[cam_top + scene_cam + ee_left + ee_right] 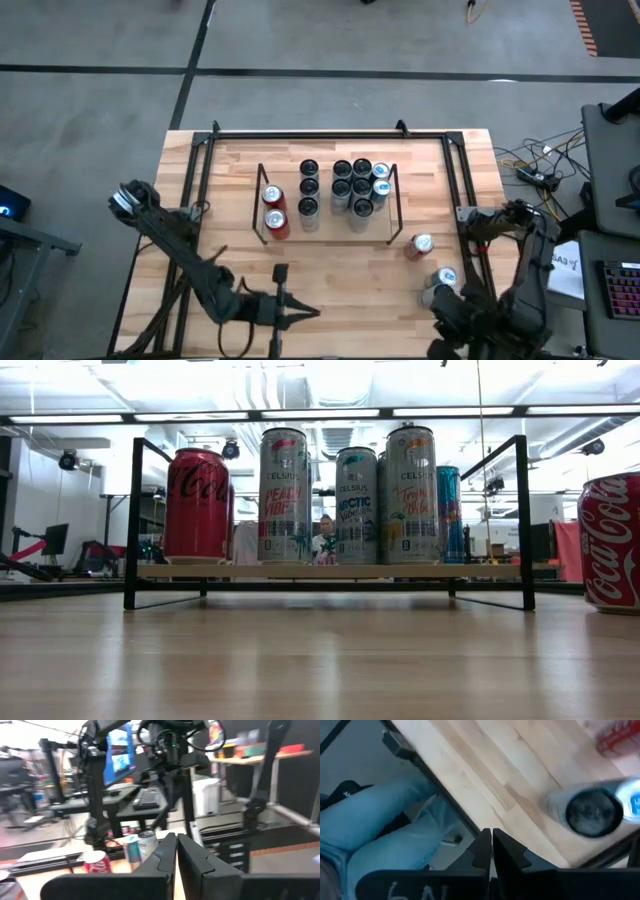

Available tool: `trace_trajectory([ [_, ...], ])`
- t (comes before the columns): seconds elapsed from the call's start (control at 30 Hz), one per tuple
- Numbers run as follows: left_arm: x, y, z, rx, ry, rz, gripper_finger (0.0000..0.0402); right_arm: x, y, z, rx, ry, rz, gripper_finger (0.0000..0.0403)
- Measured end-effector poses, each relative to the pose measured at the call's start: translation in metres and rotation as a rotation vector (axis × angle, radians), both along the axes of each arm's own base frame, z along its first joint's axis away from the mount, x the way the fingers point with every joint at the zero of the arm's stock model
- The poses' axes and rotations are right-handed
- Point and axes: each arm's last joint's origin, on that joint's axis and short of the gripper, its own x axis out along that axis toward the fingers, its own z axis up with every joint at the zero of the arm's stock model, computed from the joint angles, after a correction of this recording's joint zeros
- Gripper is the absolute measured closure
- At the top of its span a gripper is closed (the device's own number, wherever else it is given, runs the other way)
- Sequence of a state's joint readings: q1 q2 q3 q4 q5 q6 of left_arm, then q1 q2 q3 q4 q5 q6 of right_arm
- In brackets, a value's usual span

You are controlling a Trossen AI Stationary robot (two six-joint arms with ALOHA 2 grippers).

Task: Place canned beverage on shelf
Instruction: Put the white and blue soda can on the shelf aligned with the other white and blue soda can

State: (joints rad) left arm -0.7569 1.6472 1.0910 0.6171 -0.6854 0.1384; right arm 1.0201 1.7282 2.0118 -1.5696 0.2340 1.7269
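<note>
The shelf (262, 205), a low wire rack with a wood base (330, 572), stands mid-table and holds red cans (275, 208) on its left and several slim silver cans (345, 185). Outside it, right of the shelf, a red cola can (420, 245) stands on the table, with a slim silver can (592, 810) and a blue one (131, 849) nearer the front edge. My left gripper (312, 312) is shut and level near the front edge, pointing toward those cans. My right gripper (491, 839) is shut, points steeply down over the front right edge and holds nothing.
A black tubular frame (330, 133) runs around the table. A person's legs in jeans (380, 830) are just beyond the table's near edge, below my right gripper. Bare wood (340, 270) lies between the shelf and the front edge.
</note>
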Motion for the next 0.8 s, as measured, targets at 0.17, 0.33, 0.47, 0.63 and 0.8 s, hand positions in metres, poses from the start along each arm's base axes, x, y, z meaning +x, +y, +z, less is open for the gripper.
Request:
trace_trajectory([
  [0.17, 0.008, -0.017, 0.0, 0.067, 0.007, 0.144, 0.0402, -0.011, 0.0, 0.0, 0.02, 0.006, -0.057, 0.0394],
  [0.33, 0.016, -0.027, 0.002, 0.109, 0.03, 0.201, 0.0402, -0.011, 0.0, -0.002, 0.014, 0.036, -0.003, 0.0394],
  [0.47, 0.02, -0.032, 0.005, 0.141, 0.056, 0.2, 0.0402, -0.01, 0.001, -0.004, -0.023, 0.028, 0.089, 0.0394],
  [0.63, 0.021, -0.032, 0.009, 0.164, 0.064, 0.2, 0.0402, -0.003, -0.004, -0.005, -0.02, 0.027, 0.02, 0.0393],
  [0.8, 0.021, -0.032, 0.008, 0.188, 0.068, 0.213, 0.0402, 0.003, -0.007, -0.005, -0.037, 0.017, 0.038, 0.0375],
])
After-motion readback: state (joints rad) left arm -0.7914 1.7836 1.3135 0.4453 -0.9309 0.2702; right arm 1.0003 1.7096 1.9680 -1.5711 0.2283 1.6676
